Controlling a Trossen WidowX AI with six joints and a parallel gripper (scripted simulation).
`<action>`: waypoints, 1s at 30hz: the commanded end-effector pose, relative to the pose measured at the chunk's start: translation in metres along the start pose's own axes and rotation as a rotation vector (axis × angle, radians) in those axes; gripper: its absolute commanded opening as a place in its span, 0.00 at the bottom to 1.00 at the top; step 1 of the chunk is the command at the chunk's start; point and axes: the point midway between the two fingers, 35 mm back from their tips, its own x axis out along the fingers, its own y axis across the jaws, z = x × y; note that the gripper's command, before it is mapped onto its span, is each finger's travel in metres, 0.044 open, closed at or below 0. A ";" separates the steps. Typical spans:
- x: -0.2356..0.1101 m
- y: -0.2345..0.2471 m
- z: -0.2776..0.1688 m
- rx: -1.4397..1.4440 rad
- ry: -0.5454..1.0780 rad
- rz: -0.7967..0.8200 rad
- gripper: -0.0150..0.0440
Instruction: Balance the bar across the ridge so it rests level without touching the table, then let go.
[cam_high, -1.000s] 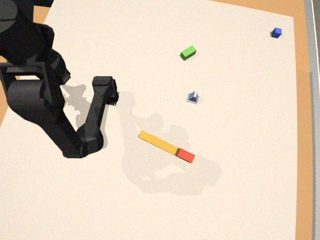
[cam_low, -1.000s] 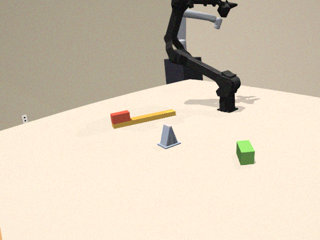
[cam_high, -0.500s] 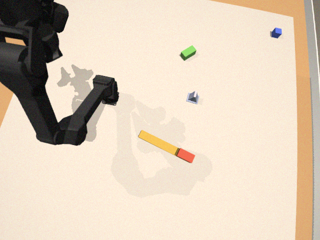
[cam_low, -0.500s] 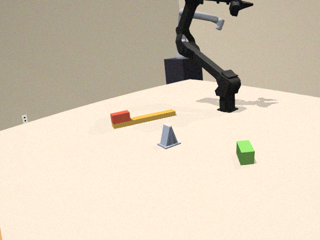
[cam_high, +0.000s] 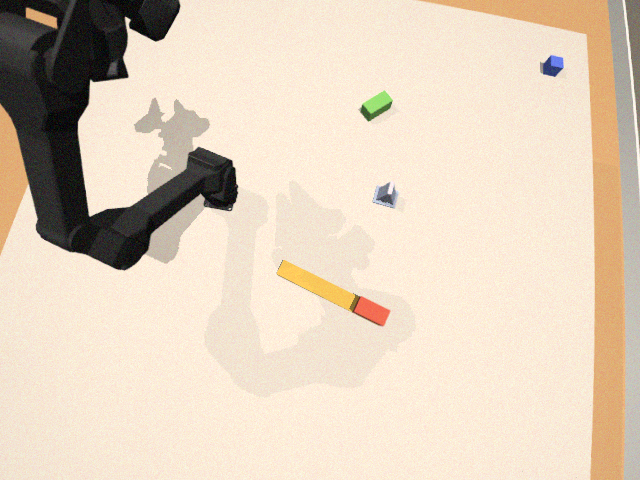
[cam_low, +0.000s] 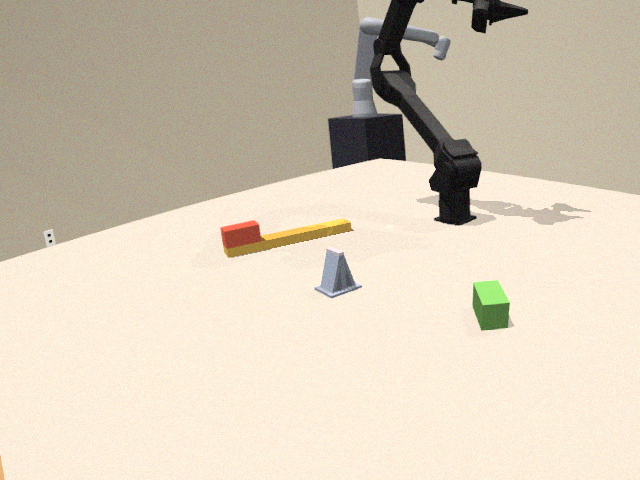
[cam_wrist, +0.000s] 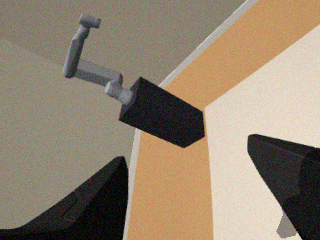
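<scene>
The black two-finger gripper (cam_wrist: 194, 207) is high in the air, far from the things on the table. Its fingers stand apart and hold nothing. In the wrist view they point out past the table edge, not down at the work.

The long yellow bar with a red block on one end (cam_high: 330, 291) lies flat on the cream table top (cam_high: 465, 361). The small grey ridge shaped like a tent (cam_high: 385, 195) stands near it, but they do not touch.

To do this step well, I think the arm should come down over the bar and turn its fingers across the thin yellow part. The red end looks heavier, so the best spot to grab is likely closer to the red block than to the middle.

There is one bar, one ridge, one green block (cam_high: 376, 105) and one small blue cube (cam_high: 552, 65).
</scene>
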 end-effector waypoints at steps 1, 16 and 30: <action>0.009 -0.019 0.016 0.014 -0.043 -0.090 0.79; 0.017 -0.086 0.065 0.072 -0.159 -0.365 0.79; -0.001 -0.154 0.099 0.150 -0.235 -0.615 0.79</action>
